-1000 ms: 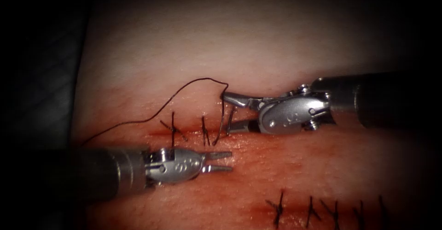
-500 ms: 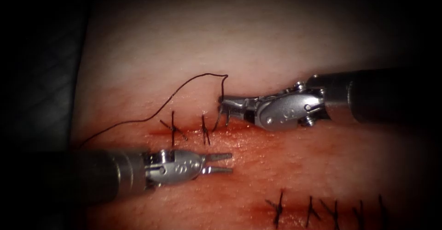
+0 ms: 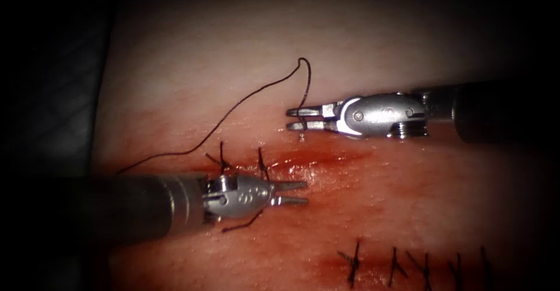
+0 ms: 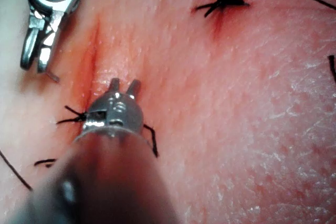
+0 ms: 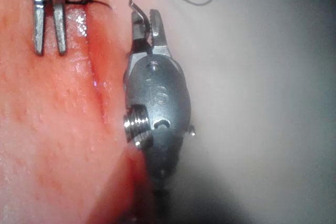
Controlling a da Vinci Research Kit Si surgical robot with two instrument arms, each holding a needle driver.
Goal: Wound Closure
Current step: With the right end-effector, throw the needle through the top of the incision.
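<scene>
Tissue (image 3: 373, 46) first: pale toward its far edge, wet with red fluid (image 3: 326, 158) along the cut (image 3: 303, 161) that runs across the middle. Soft and yielding by the look of it, likely to tear if pinched hard at the lip.

Next, left arm's tool (image 3: 290, 192), lying over the near lip of the cut beside two finished stitches (image 3: 261, 164). Jaws a little apart, holding nothing. Rests just above a loose cut end of thread (image 3: 239, 224).

Then right arm's tool (image 3: 303, 119), on the far side of the cut, toward the tissue's far edge. Jaws parted, the needle (image 4: 51, 74) lying loosely at them, clear of the tissue. Cannot tell where along its curve.

Thread (image 3: 245, 101) rises from those jaws in a narrow loop, then trails across the pale tissue toward the left edge. Light, limp, and probably easy to snag on a jaw.

Needle judged stiff, slick and tiny, prone to swivel in a loose grip. Best taken across the body of the curve, not at the tip or at the thread end.

From the endoscope, whole run of thread and both rows of stitches. From the left wrist, a sliver of needle poking past the right tool's jaws. From the right wrist, thread leaving the parted jaw tips.
</scene>
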